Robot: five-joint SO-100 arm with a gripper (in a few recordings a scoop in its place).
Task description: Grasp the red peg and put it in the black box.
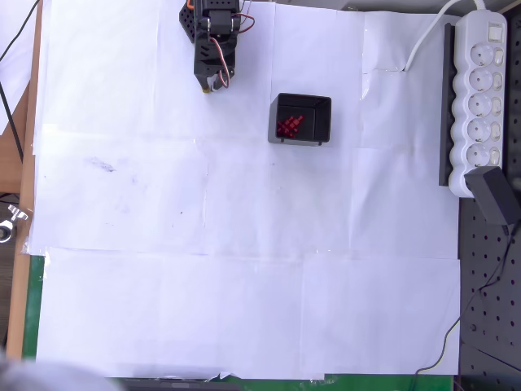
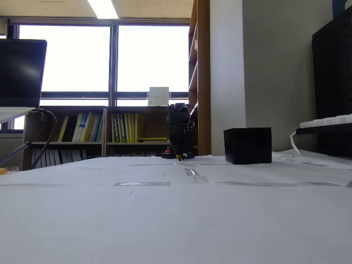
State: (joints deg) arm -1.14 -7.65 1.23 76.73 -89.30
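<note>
Arm: in the overhead view we see the black arm [image 1: 213, 37] folded at the top edge of the white paper, its pincer pointing down the picture; in the fixed view it stands as a dark upright shape [image 2: 180, 132] at the far end of the table.
Pincer: the gripper [image 1: 216, 84] hangs just above or at the paper, to the upper left of the box in the overhead view and apart from it. We cannot tell whether its fingers are spread or pressed together; nothing shows between them. In the fixed view its tip [image 2: 180, 157] sits low at the paper.
Box: the black box [image 1: 323, 107] rests on the paper, right of the pincer in the overhead view. In the fixed view we see its dark side [image 2: 247, 146] to the right of the arm.
Pegs: a clump of red pegs [image 1: 288, 125] lies inside the box, in its lower left part as the overhead view shows it.
Single red peg: we cannot pick out a lone red peg on the paper.
Table: white paper sheets [image 1: 244, 269] cover it, taped at the seams.
Right side: a white power strip [image 1: 480, 98] lies beside a long black rail [image 1: 445, 106], with a black adapter [image 1: 496, 195] at its lower end.
</note>
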